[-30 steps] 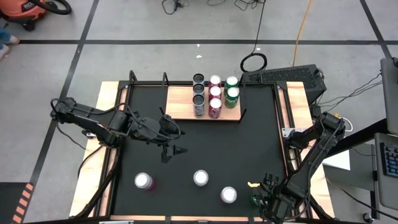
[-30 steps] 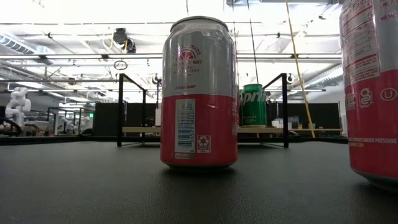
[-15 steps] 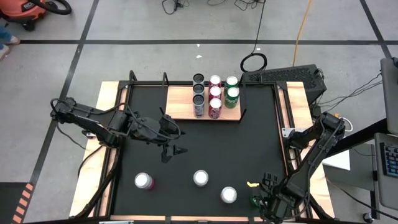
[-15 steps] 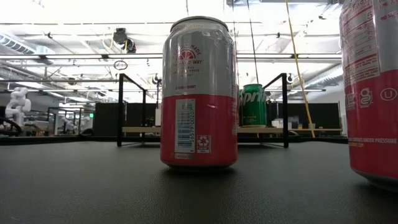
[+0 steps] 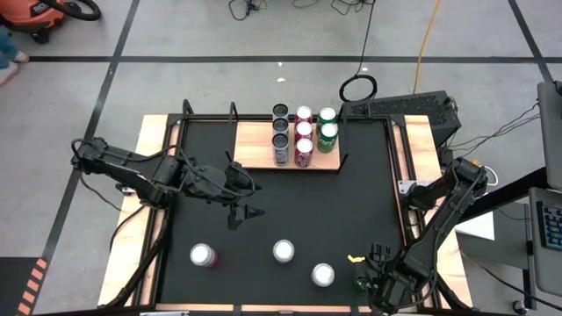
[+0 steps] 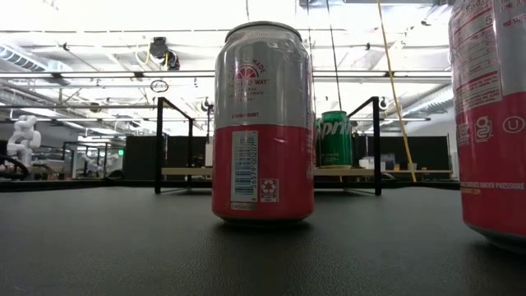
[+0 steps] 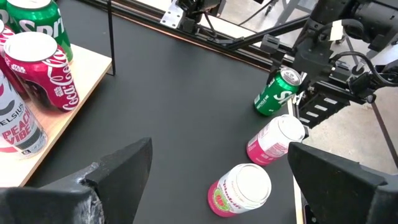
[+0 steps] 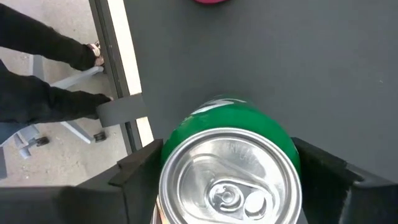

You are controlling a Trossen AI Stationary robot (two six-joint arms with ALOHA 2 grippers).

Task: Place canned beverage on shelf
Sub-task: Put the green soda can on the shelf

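**A:** What could go wrong, taking it left to right?

**B:** The left hand (image 5: 243, 200) hangs over the middle-left of the worktop (image 5: 369, 193) with its fingers (image 7: 112, 177) spread wide and nothing between them. It is well apart from every can, so little risk there unless it swings toward the shelf (image 5: 255, 145) and clips the eight cans standing on its right half.

**A:** And the loose cans?

**B:** Three pink cans stand along the near side: one at left (image 5: 203, 255), one in the middle (image 5: 283, 251), one further right (image 5: 323, 275). That last one is just beside the right hand's target, so a careless lift could knock it over.

**A:** So the right hand is the one working?

**B:** Yes. The right hand (image 5: 376, 283) sits at the near right corner, its fingers (image 8: 140, 171) on either side of the green can (image 8: 227, 168). They stand partly open, close against the can's sides; I cannot tell whether they are gripping it yet.

**A:** The main danger, then?

**B:** I judge a poor grip. The can sits near the worktop's edge, so a slip or an off-centre squeeze could tip it or push it off. The carry to the far shelf is long too, and the free space there lies left of the standing cans, so a sloppy placement could topple them.
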